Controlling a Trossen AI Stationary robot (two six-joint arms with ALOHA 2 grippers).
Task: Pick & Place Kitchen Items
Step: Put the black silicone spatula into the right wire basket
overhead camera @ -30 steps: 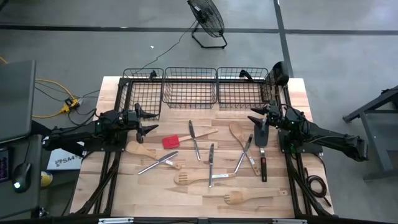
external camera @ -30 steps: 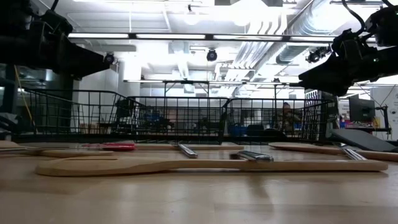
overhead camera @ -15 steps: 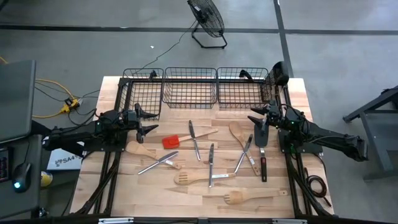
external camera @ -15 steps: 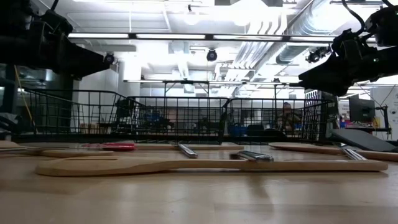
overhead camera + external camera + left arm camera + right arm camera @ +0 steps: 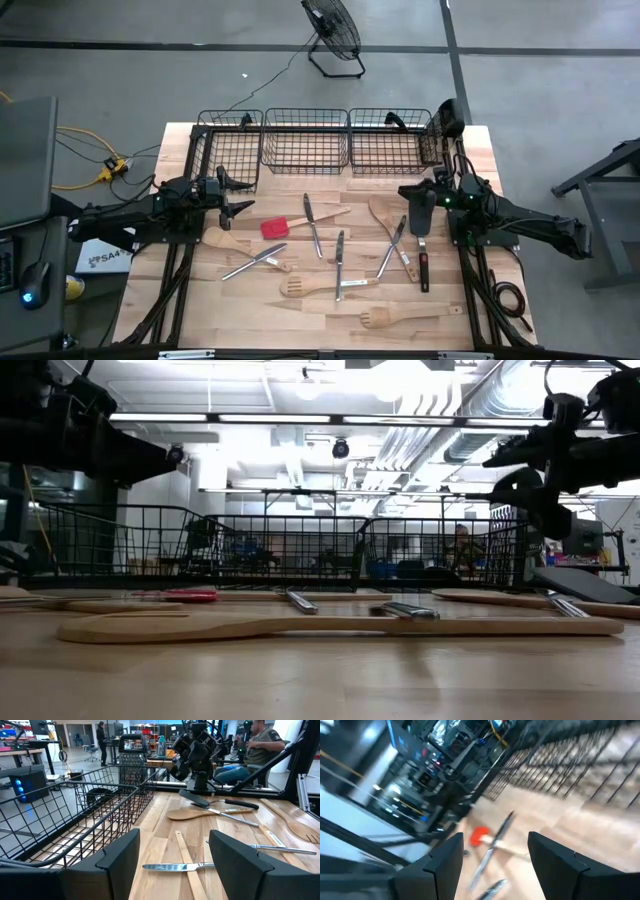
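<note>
Utensils are seen scattered across the wooden table [image 5: 470, 140] in the high view, none yet placed in the three black wire baskets [image 5: 305, 140] lined along the upper edge of the tabletop. The red spatula [image 5: 275, 227] lies left of centre, metal cutlery [image 5: 313, 226] is spread through the middle, a black-handled tool [image 5: 423, 268] rests at the right, and wooden spoons and slotted spatulas [image 5: 325, 288] are strewn toward the lower part of the frame. The right gripper [image 5: 420, 200] is held raised at the right of the frame, above the black-handled tool and a wooden spoon [image 5: 385, 217]; its fingers are spread wide and empty, as the right wrist view shows. The left gripper [image 5: 235, 195] is parked at the left of the table, fingers likewise wide apart and holding nothing. An early reaching step appears to be in hand, with no item grasped. The next move is judged to call for the right gripper being lowered over a nearby handle, the fingers straddling it before closing, then a carry to a basket.
</note>
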